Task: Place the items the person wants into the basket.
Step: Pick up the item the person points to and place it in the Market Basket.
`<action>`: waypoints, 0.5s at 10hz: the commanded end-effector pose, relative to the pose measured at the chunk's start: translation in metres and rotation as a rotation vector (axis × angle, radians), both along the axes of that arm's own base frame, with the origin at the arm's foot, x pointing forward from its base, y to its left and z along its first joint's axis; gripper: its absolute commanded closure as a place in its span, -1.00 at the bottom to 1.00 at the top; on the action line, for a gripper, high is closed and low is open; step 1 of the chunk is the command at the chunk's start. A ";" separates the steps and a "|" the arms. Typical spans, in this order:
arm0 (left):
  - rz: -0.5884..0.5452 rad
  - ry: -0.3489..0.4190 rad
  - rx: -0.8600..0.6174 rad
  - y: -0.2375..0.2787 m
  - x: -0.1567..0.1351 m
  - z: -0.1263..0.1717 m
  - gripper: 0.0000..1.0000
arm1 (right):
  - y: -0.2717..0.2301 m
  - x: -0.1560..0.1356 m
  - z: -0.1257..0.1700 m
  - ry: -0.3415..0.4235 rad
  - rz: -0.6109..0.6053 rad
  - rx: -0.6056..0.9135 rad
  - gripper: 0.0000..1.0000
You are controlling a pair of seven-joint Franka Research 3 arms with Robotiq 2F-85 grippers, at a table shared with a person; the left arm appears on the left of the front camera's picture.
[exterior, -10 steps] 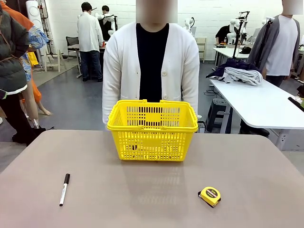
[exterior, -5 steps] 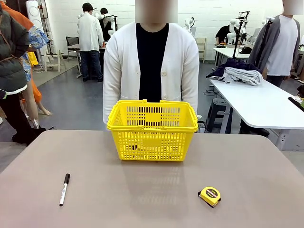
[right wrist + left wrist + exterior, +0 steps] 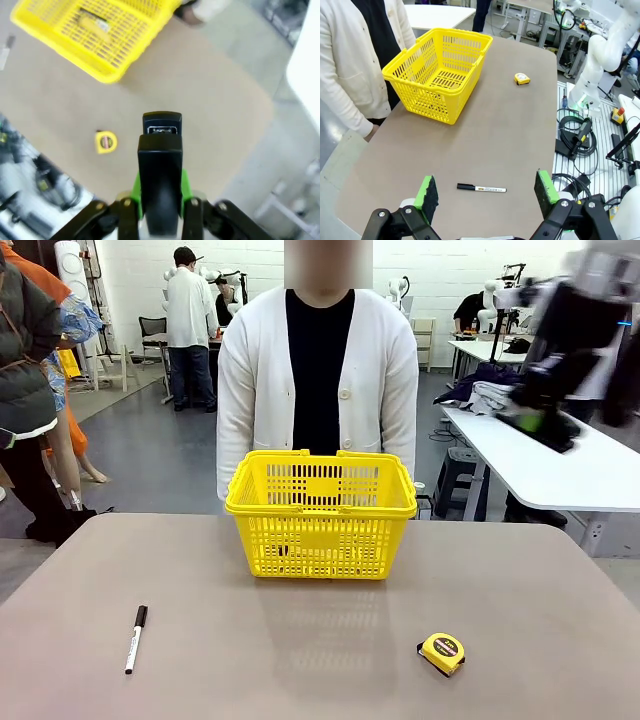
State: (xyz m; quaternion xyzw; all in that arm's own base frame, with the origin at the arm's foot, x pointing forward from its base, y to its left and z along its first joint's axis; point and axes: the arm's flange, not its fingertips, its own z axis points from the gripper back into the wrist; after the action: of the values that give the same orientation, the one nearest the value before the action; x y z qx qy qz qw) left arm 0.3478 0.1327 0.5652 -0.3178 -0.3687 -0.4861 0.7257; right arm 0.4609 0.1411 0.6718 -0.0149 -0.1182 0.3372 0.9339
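Right wrist view: the right end effector (image 3: pixel 159 202) clamps the stapler (image 3: pixel 160 165) at lower centre (basket (image 3: pixel 100 70) upper left), while the left end effector (image 3: pixel 483 192) gapes.

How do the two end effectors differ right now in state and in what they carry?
The left end effector is open and carries nothing, its green pads wide apart above the white marker on the table. The right end effector is shut on the black stapler, held high above the table, well off from the yellow basket. Both have black fingers with green pads.
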 end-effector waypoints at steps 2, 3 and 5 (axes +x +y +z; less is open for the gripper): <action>-0.010 -0.027 -0.010 0.002 0.000 -0.001 -1.00 | 0.089 0.051 0.019 -0.009 0.253 -0.137 0.37; -0.010 -0.027 -0.010 0.002 0.000 -0.001 -1.00 | 0.125 0.056 0.014 -0.018 0.341 -0.167 0.37; -0.010 -0.027 -0.010 0.002 0.000 -0.001 -1.00 | 0.189 0.059 -0.003 -0.009 0.510 -0.182 0.37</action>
State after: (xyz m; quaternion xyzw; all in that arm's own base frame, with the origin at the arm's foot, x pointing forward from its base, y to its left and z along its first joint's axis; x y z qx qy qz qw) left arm 0.3476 0.1331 0.5653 -0.3171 -0.3686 -0.4858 0.7263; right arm 0.5076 0.3160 0.6617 -0.0549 -0.0980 0.5358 0.8368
